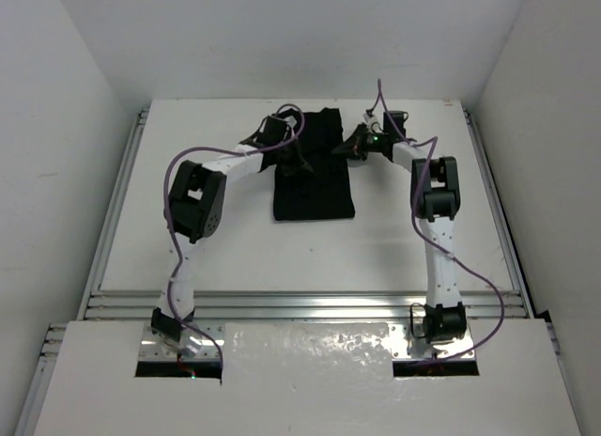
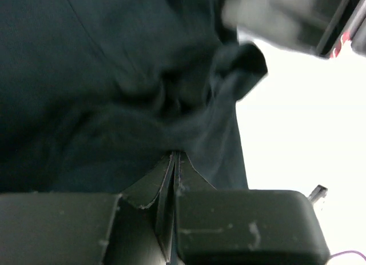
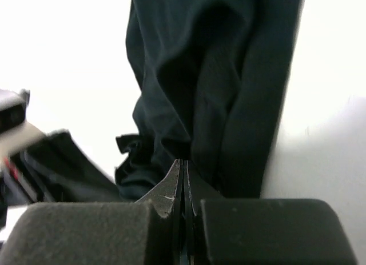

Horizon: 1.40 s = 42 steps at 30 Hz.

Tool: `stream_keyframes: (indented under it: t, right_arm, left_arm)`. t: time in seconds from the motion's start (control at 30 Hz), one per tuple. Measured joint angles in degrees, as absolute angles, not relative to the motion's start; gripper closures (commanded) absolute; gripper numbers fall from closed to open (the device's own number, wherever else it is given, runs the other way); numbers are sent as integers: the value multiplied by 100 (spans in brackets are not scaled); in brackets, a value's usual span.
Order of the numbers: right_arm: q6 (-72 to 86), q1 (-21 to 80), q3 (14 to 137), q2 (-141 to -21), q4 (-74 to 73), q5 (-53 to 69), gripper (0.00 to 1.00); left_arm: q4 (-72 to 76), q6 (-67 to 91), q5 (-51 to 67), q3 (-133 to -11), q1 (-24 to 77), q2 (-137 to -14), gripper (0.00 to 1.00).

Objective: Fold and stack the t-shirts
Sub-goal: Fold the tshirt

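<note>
The black t-shirt point(image 1: 314, 178) lies as a long narrow strip at the far middle of the white table point(image 1: 310, 257). My left gripper point(image 1: 286, 140) is over the middle of the strip, shut and empty; the left wrist view shows its jaws pressed together with bunched cloth point(image 2: 143, 99) beyond their tips point(image 2: 174, 156). My right gripper point(image 1: 352, 143) is at the strip's right far edge, shut and empty; its closed tips point(image 3: 184, 162) are over folds of the shirt point(image 3: 217, 82).
Grey rails run along the table's left point(image 1: 117, 210) and right point(image 1: 493, 201) sides and its near edge point(image 1: 310, 304). White walls enclose the table. Purple cables loop off both arms. The right gripper shows blurred in the left wrist view point(image 2: 286, 19).
</note>
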<state>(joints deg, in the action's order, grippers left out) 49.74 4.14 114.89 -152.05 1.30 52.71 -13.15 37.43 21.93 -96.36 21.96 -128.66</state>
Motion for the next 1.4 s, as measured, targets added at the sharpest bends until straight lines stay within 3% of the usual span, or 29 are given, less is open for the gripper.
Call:
stream_keyframes:
  t: [0.17,0.23,0.3,0.33,0.5,0.57,0.63,0.7,0.73,0.8,0.83,1.1,1.4]
  right_arm:
    - [5011,399,10484,-14569,390,5544,91]
    - [4925,408,9861,-13891,471,5575,72]
    - [4816,425,9437,-13207,532,5572,42]
    - [4755,429,9299,-12884,611,5577,3]
    - [4628,462,8827,-11830,1234,5684,1]
    - [4698,475,8425,-11730,1573,5806,6]
    - [4862,495,8055,-11874,1896,5933,19]
    - [5037,526,7850,-12239,2121,6073,51]
    - [5131,543,7841,-12490,2174,6134,75]
    - [5369,550,7870,-12938,2287,6226,89]
    - [5452,572,7915,-13172,2368,6265,100]
    - [5511,534,9397,-14379,2084,6302,100]
    - [5295,268,10226,-15030,1337,6090,100]
  left_arm:
    - [-1706,3487,2226,-10770,2056,-13598,100]
    - [-1789,3420,2270,-11249,1992,-13985,100]
    - [-1817,3369,2357,-11450,1953,-14206,100]
    - [-1824,3358,2410,-11504,1929,-14291,100]
    - [-1837,3363,2602,-11771,1846,-14490,100]
    - [-1811,3391,2596,-11764,1837,-14484,100]
    - [-1752,3457,2561,-11664,1833,-14420,100]
    - [-1745,3505,2488,-11522,1831,-14276,100]
    - [-1743,3527,2434,-11467,1831,-14182,100]
    - [-1697,3564,2329,-11321,1828,-13939,100]
    - [-1640,3586,2263,-11183,1826,-13729,100]
    - [-510,3583,2082,-9286,1710,-11832,100]
    - [117,3457,2403,-8302,1304,-12132,100]
